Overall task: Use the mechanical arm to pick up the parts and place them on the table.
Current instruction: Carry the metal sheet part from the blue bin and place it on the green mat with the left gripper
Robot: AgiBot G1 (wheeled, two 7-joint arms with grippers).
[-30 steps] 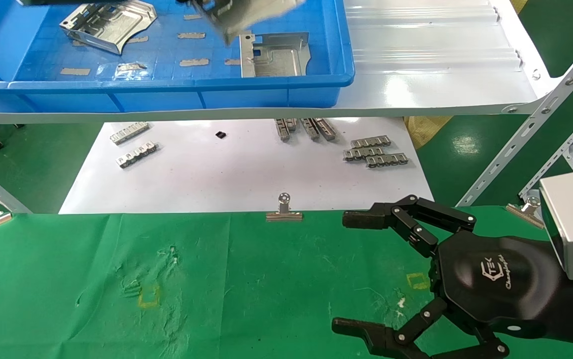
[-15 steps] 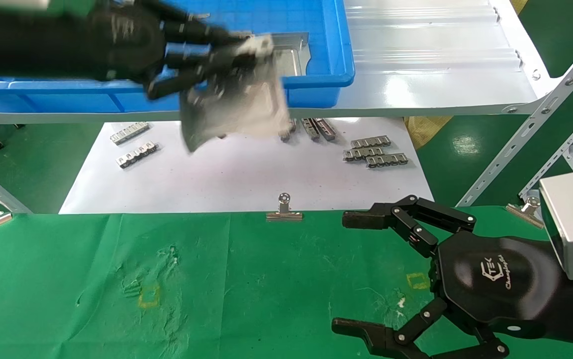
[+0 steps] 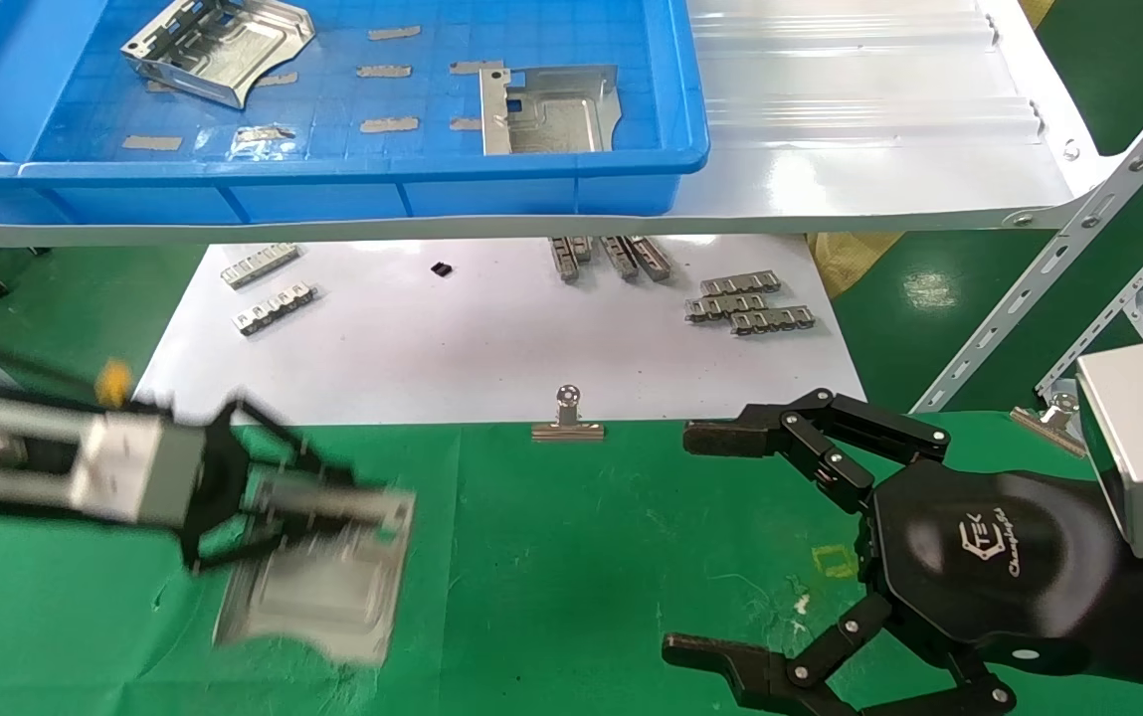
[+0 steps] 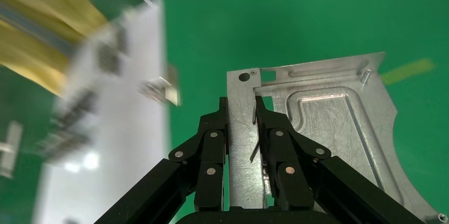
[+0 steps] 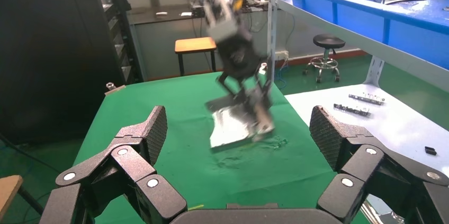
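My left gripper (image 3: 332, 507), with a silver wrist bracket and a yellow plug (image 3: 113, 378), is shut on a shiny silver part (image 3: 317, 587) by its rim. It holds the part low over the left of the green-cloth table (image 3: 571, 557). In the left wrist view the fingers (image 4: 212, 134) pinch the part's edge strip (image 4: 328, 128). In the right wrist view the part (image 5: 233, 126) hangs tilted, with its lower edge close to the cloth; I cannot tell if it touches. Two more parts (image 3: 218, 45) (image 3: 551, 104) lie in the blue tray (image 3: 332, 189). My right gripper (image 3: 682, 542) is open and parked at the right.
The blue tray stands on a glossy white shelf (image 3: 869, 149). Below it a white board (image 3: 472, 338) holds small grey toothed strips (image 3: 750, 303). Silver binder clips (image 3: 566, 418) edge the cloth. Slotted shelf struts (image 3: 1058, 259) slope at the right.
My left gripper has carried the part out of the blue tray, down past the white board, to low over the left of the green cloth. My right arm has not moved.
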